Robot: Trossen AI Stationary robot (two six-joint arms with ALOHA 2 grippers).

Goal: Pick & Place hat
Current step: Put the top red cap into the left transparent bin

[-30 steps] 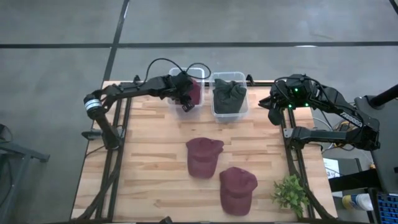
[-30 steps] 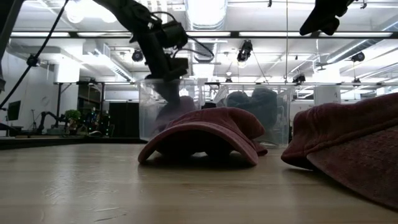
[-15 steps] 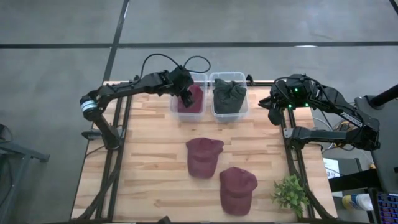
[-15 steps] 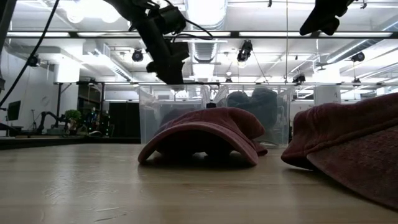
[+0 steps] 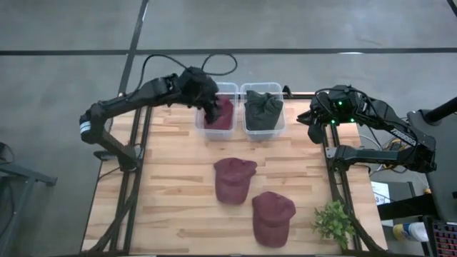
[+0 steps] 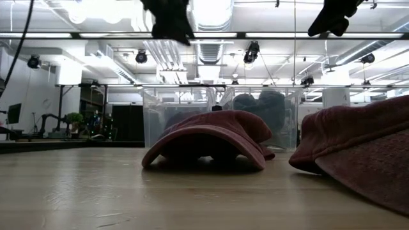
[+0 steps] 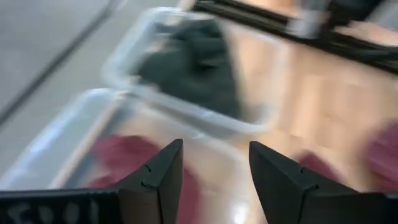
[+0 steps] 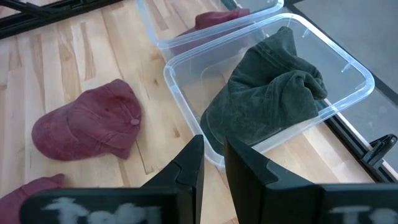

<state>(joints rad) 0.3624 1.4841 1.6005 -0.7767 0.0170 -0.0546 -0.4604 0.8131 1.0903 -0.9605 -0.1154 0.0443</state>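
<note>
My left gripper (image 5: 208,102) hangs open and empty above the left clear bin (image 5: 201,127). A maroon hat (image 5: 220,113) lies in that bin, seen below the fingers in the left wrist view (image 7: 121,158). Dark green hats (image 5: 263,111) fill the right bin. Two more maroon hats rest crown up on the table, one at the middle (image 5: 234,178) and one nearer the front (image 5: 273,216). My right gripper (image 5: 314,127) waits high at the table's right edge, open by a narrow gap (image 8: 213,163).
The two bins stand side by side at the table's far edge. A small green plant (image 5: 333,222) sits at the near right corner. Bare wood (image 5: 171,185) stretches left of the two loose hats. In the low view the middle hat (image 6: 208,137) lies in front of the bins.
My left gripper has risen out of the left bin, well above its rim, and drifted slightly toward the table's far left. The maroon hat has stayed lying in the bin. The two hats on the table and my right arm have kept still.
</note>
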